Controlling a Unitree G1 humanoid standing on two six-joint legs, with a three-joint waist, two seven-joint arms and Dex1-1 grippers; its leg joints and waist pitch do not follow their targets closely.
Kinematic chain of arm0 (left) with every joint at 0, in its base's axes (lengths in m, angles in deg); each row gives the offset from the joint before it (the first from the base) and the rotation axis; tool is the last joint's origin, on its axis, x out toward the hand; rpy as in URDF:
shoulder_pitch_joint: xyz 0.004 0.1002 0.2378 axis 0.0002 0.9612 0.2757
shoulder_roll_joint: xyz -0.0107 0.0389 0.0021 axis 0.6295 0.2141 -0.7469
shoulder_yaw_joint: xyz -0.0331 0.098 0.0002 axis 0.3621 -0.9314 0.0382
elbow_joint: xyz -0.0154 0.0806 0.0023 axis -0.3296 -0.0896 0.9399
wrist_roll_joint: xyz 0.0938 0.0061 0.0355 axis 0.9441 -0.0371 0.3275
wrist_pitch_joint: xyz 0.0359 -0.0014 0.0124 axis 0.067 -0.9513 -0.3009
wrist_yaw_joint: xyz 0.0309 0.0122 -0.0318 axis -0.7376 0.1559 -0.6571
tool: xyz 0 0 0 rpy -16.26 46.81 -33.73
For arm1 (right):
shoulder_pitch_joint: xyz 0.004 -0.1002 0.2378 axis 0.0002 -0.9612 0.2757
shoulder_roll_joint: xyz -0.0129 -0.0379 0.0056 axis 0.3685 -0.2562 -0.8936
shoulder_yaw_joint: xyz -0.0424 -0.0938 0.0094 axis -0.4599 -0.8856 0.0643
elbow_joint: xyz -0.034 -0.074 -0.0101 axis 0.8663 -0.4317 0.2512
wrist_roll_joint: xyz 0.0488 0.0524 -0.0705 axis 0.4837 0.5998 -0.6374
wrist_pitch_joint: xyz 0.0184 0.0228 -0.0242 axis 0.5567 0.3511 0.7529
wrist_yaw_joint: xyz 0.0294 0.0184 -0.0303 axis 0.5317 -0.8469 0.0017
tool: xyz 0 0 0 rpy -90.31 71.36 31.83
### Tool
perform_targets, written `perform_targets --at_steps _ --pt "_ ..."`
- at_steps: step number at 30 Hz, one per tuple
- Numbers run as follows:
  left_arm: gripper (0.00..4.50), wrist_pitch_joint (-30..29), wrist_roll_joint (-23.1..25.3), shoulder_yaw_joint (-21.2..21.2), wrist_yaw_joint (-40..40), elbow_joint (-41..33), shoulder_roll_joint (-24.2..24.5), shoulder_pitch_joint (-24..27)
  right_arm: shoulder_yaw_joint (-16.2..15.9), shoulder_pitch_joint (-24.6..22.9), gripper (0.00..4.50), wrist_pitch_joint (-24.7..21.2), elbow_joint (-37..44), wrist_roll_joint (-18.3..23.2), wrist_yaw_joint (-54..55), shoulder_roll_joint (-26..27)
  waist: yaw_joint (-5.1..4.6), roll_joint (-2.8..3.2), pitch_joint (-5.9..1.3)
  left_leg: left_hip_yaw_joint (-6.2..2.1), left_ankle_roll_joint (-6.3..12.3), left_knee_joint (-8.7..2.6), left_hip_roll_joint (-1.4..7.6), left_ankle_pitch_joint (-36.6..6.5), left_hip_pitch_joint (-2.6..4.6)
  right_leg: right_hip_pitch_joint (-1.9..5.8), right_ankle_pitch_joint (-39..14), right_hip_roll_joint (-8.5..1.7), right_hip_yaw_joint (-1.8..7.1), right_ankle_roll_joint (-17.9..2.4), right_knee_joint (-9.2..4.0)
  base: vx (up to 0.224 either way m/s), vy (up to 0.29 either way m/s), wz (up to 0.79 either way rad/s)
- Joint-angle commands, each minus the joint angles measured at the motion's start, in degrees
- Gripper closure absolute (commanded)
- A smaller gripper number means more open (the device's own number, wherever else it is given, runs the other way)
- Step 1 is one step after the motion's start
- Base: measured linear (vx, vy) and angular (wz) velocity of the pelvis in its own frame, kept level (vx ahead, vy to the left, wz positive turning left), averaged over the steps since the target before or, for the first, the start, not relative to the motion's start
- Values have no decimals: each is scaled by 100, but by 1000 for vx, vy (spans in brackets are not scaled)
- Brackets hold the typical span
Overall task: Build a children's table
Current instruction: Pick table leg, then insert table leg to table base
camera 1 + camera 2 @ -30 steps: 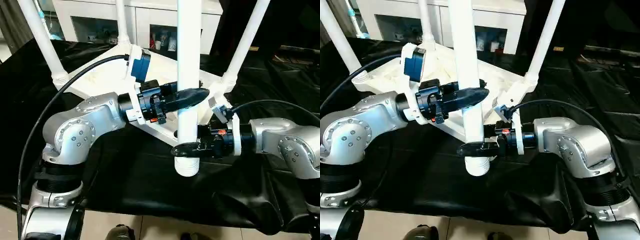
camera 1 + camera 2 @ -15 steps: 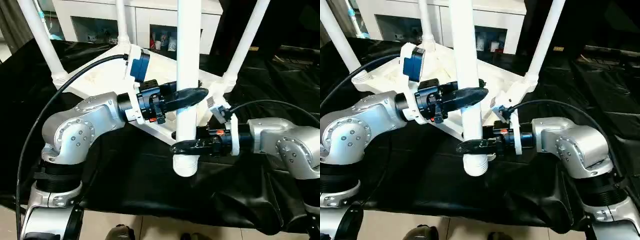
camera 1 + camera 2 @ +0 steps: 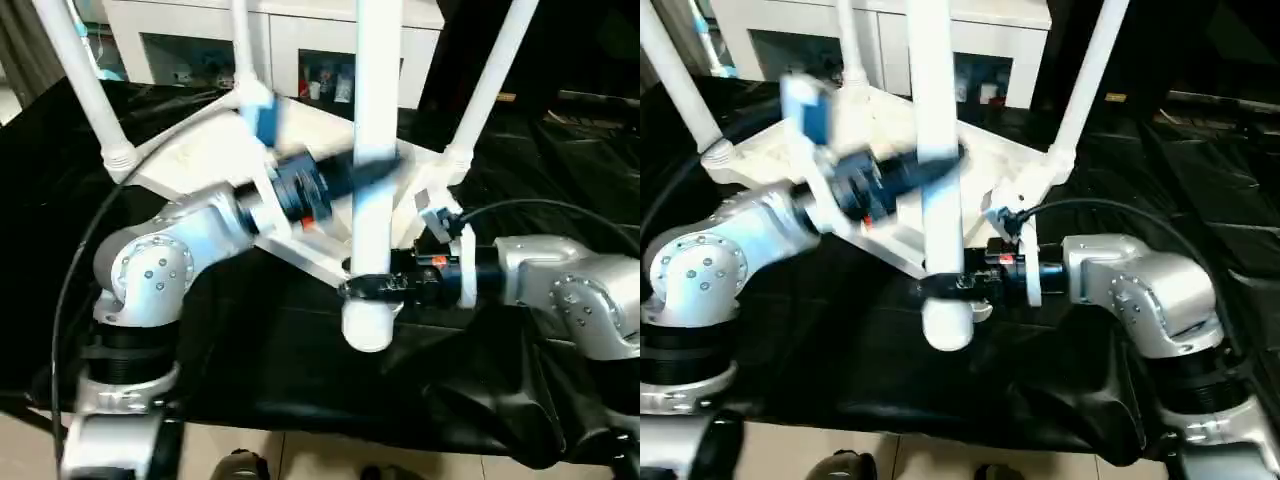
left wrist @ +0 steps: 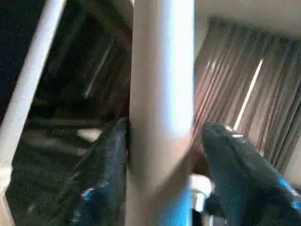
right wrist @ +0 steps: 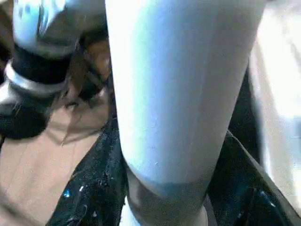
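Right gripper (image 3: pixel 368 288) clamps the fourth leg (image 3: pixel 375 150) near its thick end; left gripper (image 4: pixel 162 155) loosens. I must keep the leg upright, aiming at the tabletop's (image 3: pixel 215 150) free corner socket.

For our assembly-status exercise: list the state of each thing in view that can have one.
White plastic rectangular table top: upside down.
Three white tapered tube legs: socketed, upright.
Fourth white tube leg: unfitted, held upright.
Right tool: shut on fourth leg.
Left tool: open around it.
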Motion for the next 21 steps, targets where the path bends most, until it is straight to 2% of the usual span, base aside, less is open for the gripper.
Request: perform_targets --at_steps 1,2,3,4,5,6,7,9,10,11,12,13,15,16,17,18,19,20,21 --pt "154 306 -481 497 -273 233 -267 29 361 -27 263 27 66 226 168 38 15 7 -515 -87 -165 -388 161 -1402 154 290 -1310 -208 156 -1276 -395 0 0 0" --pt "154 389 -765 742 -444 355 -426 11 453 -43 264 34 87 270 225 64 30 58 -528 -94 -173 -381 162 -1436 167 291 -1249 -207 154 -1319 -377 0 0 0" --pt "154 417 -916 866 -536 411 -495 1 493 -54 264 39 105 288 256 76 26 73 -528 -93 -167 -379 155 -1446 161 295 -1209 -196 150 -1332 -381 0 0 0" --pt "154 444 -1091 990 -625 468 -560 1 562 -73 264 50 120 306 313 93 28 41 -535 -93 -149 -379 150 -1459 158 303 -1171 -185 144 -1322 -384 0 0 0" --pt "154 456 -1171 1051 -663 495 -589 3 602 -84 264 59 127 311 350 104 31 54 -538 -96 -140 -383 152 -1467 166 299 -1192 -185 142 -1298 -382 0 0 0" --pt "154 446 -1139 1135 -575 566 -516 67 860 -152 264 203 134 168 755 187 35 73 -523 -95 -147 -385 148 -1483 163 291 -1233 -189 142 -1286 -390 0 0 0" --pt "154 439 -896 1054 -455 588 -387 112 964 -181 264 309 114 20 1004 220 24 61 -529 -95 -164 -394 149 -1471 171 273 -1317 -183 139 -1212 -405 0 0 0" --pt "154 559 -14 653 -295 632 -47 182 991 -206 264 503 19 -365 1407 214 7 80 -528 -108 -226 -420 161 -1480 192 259 -1464 -160 133 -1035 -406 0 0 0" --pt "154 995 926 18 -32 736 401 255 922 -258 264 724 -52 -764 1703 154 12 70 -507 -141 -245 -451 175 -1524 193 239 -1749 -173 135 -771 -492 0 0 0" --pt "154 1327 1370 -264 147 845 602 289 886 -296 264 810 -78 -962 1845 114 -8 136 -480 -133 -390 -461 161 -1670 217 212 -1944 -173 155 -608 -445 0 0 0" --pt "154 1925 2081 -729 521 1064 943 339 822 -375 264 949 -111 -1297 2075 37 7 109 -464 -154 -375 -485 171 -1744 217 198 -2128 -183 152 -492 -548 0 0 0" --pt "154 2210 2464 -1045 858 1314 1213 302 836 -481 264 1169 -105 -1467 2158 23 0 132 -469 -133 -500 -477 154 -1950 269 151 -2314 -186 181 -305 -529 0 0 0" --pt "154 2539 2831 -1418 1151 1652 1471 158 866 -611 264 1256 -25 -1484 2150 -19 0 128 -457 -149 -509 -501 151 -1971 250 172 -2194 -187 177 -358 -531 0 0 0" --pt "154 2988 3372 -2040 1621 2047 1826 -17 840 -743 264 1195 96 -1532 2190 -120 -16 130 -465 -159 -502 -514 160 -1969 234 191 -1944 -181 174 -466 -487 0 0 0" --pt "154 3002 3393 -2067 1645 2063 1841 -25 839 -749 264 1191 101 -1535 2192 -125 -13 128 -463 -164 -477 -512 159 -1947 233 193 -1859 -183 173 -497 -490 0 0 0" --pt "137 3224 3637 -2455 2053 2336 2025 -147 836 -819 264 1127 182 -1552 2230 -158 -24 141 -460 -152 -455 -511 162 -1881 228 191 -1614 -190 183 -633 -453 0 0 0" --pt "127 3323 3750 -2667 2291 2502 2111 -222 851 -855 264 1090 228 -1548 2259 -158 -29 146 -462 -136 -440 -504 159 -1860 237 191 -1434 -183 185 -765 -431 0 0 0" --pt "120 3555 3919 -2888 2532 2769 2150 -325 941 -894 264 994 280 -1488 2361 -88 -42 146 -457 -128 -411 -496 161 -1746 211 220 -1199 -203 185 -941 -392 0 0 0" --pt "120 3772 4088 -3002 2639 2983 2133 -399 1004 -923 264 935 312 -1437 2463 -31 -45 145 -438 -110 -362 -490 148 -1733 208 204 -1241 -197 190 -953 -428 0 0 0"
